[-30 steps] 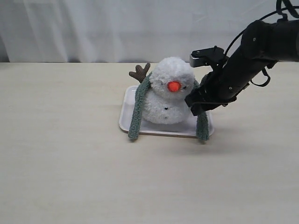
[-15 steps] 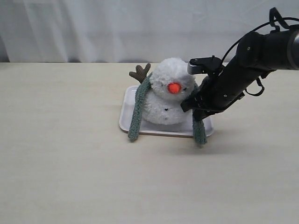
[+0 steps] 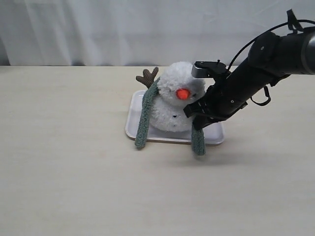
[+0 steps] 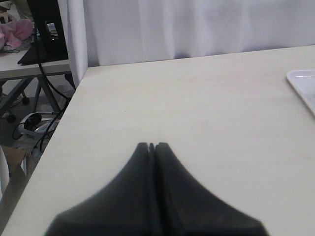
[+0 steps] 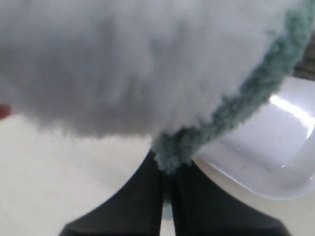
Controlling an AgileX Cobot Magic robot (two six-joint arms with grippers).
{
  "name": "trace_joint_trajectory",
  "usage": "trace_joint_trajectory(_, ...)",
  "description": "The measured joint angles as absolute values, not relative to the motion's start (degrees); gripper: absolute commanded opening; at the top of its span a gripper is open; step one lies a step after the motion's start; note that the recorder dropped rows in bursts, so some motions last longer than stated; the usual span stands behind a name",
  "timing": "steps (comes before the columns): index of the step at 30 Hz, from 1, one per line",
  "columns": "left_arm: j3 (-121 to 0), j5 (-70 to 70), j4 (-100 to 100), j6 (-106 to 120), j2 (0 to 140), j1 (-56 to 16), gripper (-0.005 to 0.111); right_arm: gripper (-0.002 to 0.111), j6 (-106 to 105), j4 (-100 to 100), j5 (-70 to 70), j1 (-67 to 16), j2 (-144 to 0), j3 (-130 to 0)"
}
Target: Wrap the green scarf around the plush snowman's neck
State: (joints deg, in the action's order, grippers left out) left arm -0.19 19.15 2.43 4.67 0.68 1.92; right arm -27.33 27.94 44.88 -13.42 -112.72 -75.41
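Grey-green knit, the green scarf (image 3: pixel 143 118) drapes around the plush snowman (image 3: pixel 173 105) on a white tray (image 3: pixel 132 117) toward the counter's (image 3: pixel 74 172) far edge. The right pincer (image 3: pixel 198 119) grips one end; the left pincer (image 4: pixel 151 146) sits clenched, empty.

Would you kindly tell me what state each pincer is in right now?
Left pincer: closed, holding nothing.
Right pincer: closed on the green scarf.
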Motion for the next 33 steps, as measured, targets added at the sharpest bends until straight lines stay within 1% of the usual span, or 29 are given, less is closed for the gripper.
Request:
trace_joint_trajectory(8,-0.19,19.26,2.43,4.67,0.68,1.92,0.0,0.004,-27.42,28.18,44.09,-13.42,-115.77,-75.41)
trace_joint_trajectory(10,-0.19,19.26,2.43,4.67,0.68,1.92,0.0,0.007,-27.53,28.32,43.73,-13.42,-115.77,-75.41)
trace_joint_trajectory(12,-0.19,19.26,2.43,4.67,0.68,1.92,0.0,0.013,-27.82,28.8,43.59,-13.42,-115.77,-75.41)
trace_joint_trajectory(16,-0.19,19.26,2.43,4.67,0.68,1.92,0.0,0.033,-28.16,29.41,43.59,-13.42,-115.77,-75.41)
trace_joint_trajectory(18,-0.19,19.26,2.43,4.67,0.68,1.92,0.0,0.041,-28.16,29.91,43.59,-13.42,-115.77,-75.41)
trace_joint_trajectory(21,-0.19,19.26,2.43,4.67,0.68,1.92,0.0,0.05,-28.16,30.79,45.01,-13.42,-115.77,-75.41)
trace_joint_trajectory(25,-0.19,19.26,2.43,4.67,0.68,1.92,0.0,0.053,-28.88,31.52,47.54,-13.42,-115.77,-75.41)
trace_joint_trajectory(29,-0.19,19.26,2.43,4.67,0.68,1.92,0.0,0.053,-29.01,31.78,50.61,-13.42,-115.77,-75.41)
trace_joint_trajectory(33,-0.19,19.26,2.43,4.67,0.68,1.92,0.0,0.053,-29.15,32.76,56.69,-13.42,-115.87,-75.41)
